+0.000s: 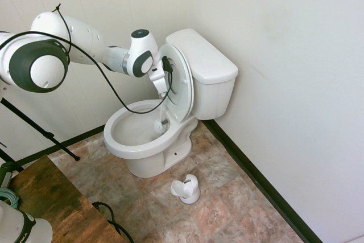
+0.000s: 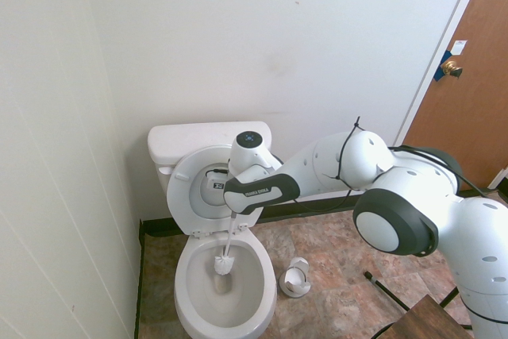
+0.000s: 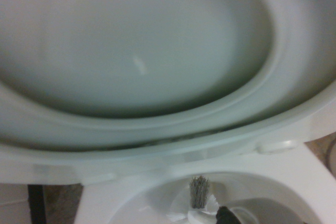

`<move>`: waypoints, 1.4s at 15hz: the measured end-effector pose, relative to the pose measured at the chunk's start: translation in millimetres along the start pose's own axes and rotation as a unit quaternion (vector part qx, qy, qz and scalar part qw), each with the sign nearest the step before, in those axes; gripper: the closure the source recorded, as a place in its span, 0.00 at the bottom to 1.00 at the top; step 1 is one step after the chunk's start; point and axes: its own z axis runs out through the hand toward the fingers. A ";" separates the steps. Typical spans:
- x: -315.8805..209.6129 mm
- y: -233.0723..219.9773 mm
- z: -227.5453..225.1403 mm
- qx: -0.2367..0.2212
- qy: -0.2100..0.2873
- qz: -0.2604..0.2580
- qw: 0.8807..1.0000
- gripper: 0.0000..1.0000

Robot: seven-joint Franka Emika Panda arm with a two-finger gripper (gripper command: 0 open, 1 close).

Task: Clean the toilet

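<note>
Toilet (image 2: 190,279) stands against the wall, with its seat and lid (image 2: 193,188) raised and leaning near the tank (image 1: 202,55). Above the bowl of the toilet is the gripper (image 1: 162,83), its claw closed and pinching the handle of the white brush (image 2: 225,263). The brush hangs down, a little tilted, and its head is inside the toilet bowl. On the floor beside the toilet stands the white brush holder (image 1: 186,189), apart from the base.
</note>
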 end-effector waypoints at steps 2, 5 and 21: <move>-21.6 -2.6 -3.5 0.003 -0.003 -0.009 1.000 1.00; -29.6 0.5 -8.5 0.001 -0.005 -0.016 1.000 1.00; 113.6 145.1 -312.1 0.060 0.047 0.021 0.997 1.00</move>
